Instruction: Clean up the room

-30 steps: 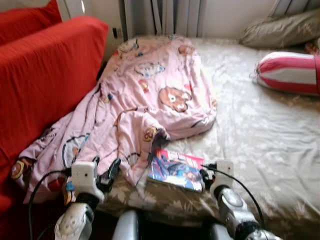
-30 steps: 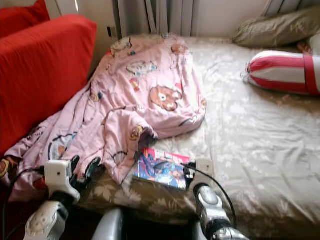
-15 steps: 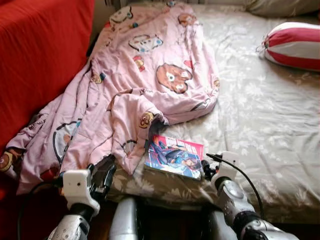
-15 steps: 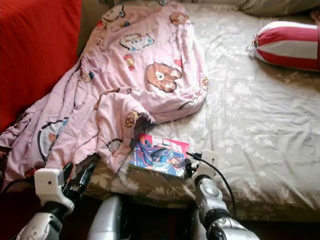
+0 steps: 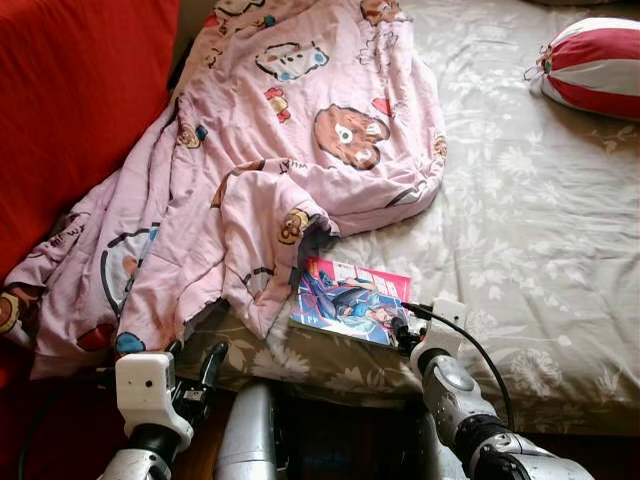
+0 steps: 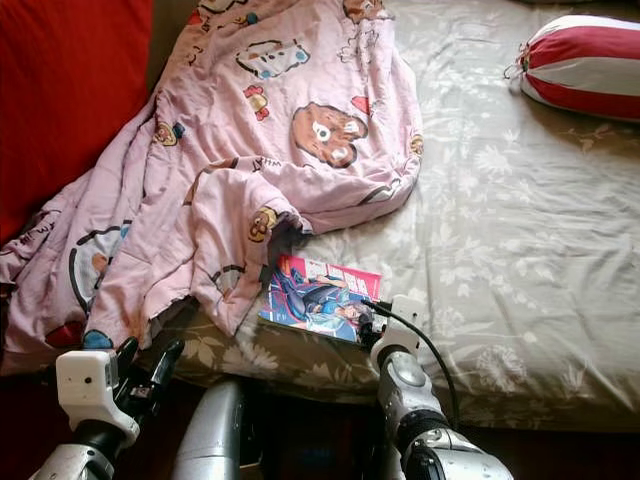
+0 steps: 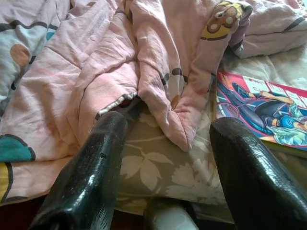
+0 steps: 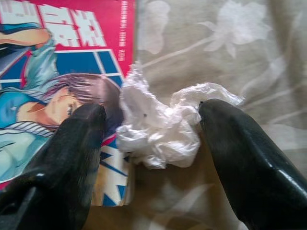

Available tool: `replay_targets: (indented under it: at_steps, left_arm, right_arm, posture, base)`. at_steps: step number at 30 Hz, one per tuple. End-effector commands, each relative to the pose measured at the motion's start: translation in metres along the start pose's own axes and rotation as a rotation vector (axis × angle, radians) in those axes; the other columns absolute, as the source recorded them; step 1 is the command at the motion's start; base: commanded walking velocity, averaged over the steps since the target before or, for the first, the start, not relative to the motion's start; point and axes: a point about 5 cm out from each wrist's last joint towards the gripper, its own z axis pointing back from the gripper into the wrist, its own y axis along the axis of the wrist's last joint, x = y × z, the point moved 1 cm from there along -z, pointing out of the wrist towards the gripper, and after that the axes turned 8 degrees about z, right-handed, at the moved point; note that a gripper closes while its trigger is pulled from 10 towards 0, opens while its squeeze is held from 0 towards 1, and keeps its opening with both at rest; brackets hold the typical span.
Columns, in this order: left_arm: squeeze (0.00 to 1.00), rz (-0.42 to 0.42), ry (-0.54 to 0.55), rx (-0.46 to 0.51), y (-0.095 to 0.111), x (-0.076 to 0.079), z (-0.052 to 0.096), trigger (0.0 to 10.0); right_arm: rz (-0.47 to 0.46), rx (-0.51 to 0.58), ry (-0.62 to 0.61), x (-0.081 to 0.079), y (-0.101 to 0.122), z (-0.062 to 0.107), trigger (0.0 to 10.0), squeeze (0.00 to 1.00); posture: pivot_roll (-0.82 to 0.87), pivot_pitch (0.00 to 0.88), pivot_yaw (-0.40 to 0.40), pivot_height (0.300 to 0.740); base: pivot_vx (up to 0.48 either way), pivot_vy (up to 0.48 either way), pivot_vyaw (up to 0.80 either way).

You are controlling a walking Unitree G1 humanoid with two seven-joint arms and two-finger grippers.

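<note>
A bed (image 5: 540, 230) with a beige, leaf-patterned sheet spreads across the head views, with a red sofa (image 5: 70, 110) against its left side. A pink cartoon-print blanket (image 5: 270, 170) lies rumpled over the bed's left half, its long axis running from the far end down to the near-left corner, where it spills toward the sofa. A red-and-white striped cushion (image 5: 595, 65) sits at the far right, well apart from the rest.

Just beside the blanket's near fold lies a comic book (image 5: 350, 302), flat, cover up — its long axis runs roughly along the bed's near edge, slightly tilted. At its right corner rests a crumpled white tissue (image 8: 158, 127), partly on the cover, partly on the sheet.

The right gripper (image 8: 151, 139) is at that corner, its fingers (image 8: 72, 148) apart on either side of the tissue, not closed on it. The left gripper (image 7: 165, 167) hangs low at the bed's near edge below the blanket, fingers (image 7: 91, 167) spread apart, holding nothing.
</note>
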Motion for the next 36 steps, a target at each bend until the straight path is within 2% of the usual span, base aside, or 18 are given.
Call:
replay_targets:
  at_steps: [1,4,5,6,7,12,17,27,36]
  left_arm:
    - [0.00,0.018,0.000,-0.028,-0.005,0.003,0.005,10.0]
    - [0.00,0.021,0.003,-0.033,-0.006,0.004,0.006,10.0]
    - [0.00,0.021,0.005,-0.034,-0.006,0.003,0.006,10.0]
    - [0.00,0.021,0.007,-0.035,-0.006,0.003,0.007,10.0]
    - [0.00,0.021,0.009,-0.035,-0.006,0.003,0.007,10.0]
    - [0.00,0.020,0.011,-0.037,-0.005,0.004,0.010,10.0]
    - [0.00,-0.007,-0.005,-0.055,-0.007,0.006,0.013,10.0]
    - [0.00,-0.012,-0.002,-0.064,-0.010,0.006,0.014,10.0]
    - [0.00,-0.018,0.005,-0.067,-0.016,0.003,0.006,10.0]
  right_arm:
    - [-0.011,-0.041,-0.017,0.002,-0.008,0.001,10.0,0.00]
    - [-0.006,-0.040,-0.020,0.003,-0.006,0.001,10.0,0.00]
    - [0.015,-0.053,-0.027,0.004,-0.008,0.001,8.3,0.00]
    - [0.026,-0.066,-0.031,0.005,-0.010,0.001,2.9,0.00]
    - [0.033,-0.082,-0.033,0.005,-0.012,0.001,0.0,0.00]
    - [0.041,-0.103,-0.020,0.006,-0.018,0.003,0.0,0.00]
    - [0.099,-0.117,0.044,-0.003,-0.024,0.004,0.0,0.00]
    - [0.105,-0.124,0.044,-0.003,-0.023,0.004,0.0,0.00]
    - [0.112,-0.106,0.006,0.003,-0.020,0.003,0.0,0.00]
  posture:
    - [0.33,0.275,-0.008,0.616]
    - [0.33,0.275,-0.008,0.616]
    - [0.33,0.275,-0.010,0.616]
    - [0.33,0.275,-0.012,0.616]
    - [0.33,0.275,-0.012,0.616]
    - [0.34,0.279,-0.012,0.616]
    - [0.34,0.282,-0.010,0.616]
    - [0.34,0.276,-0.014,0.616]
    - [0.32,0.231,-0.026,0.616]
  base:
    - [0.000,0.000,0.00]
    - [0.000,0.000,0.00]
    - [0.000,0.000,0.00]
    - [0.000,0.000,0.00]
    - [0.000,0.000,0.00]
    - [0.000,0.000,0.00]
    - [0.000,0.000,0.00]
    - [0.000,0.000,0.00]
    - [0.000,0.000,0.00]
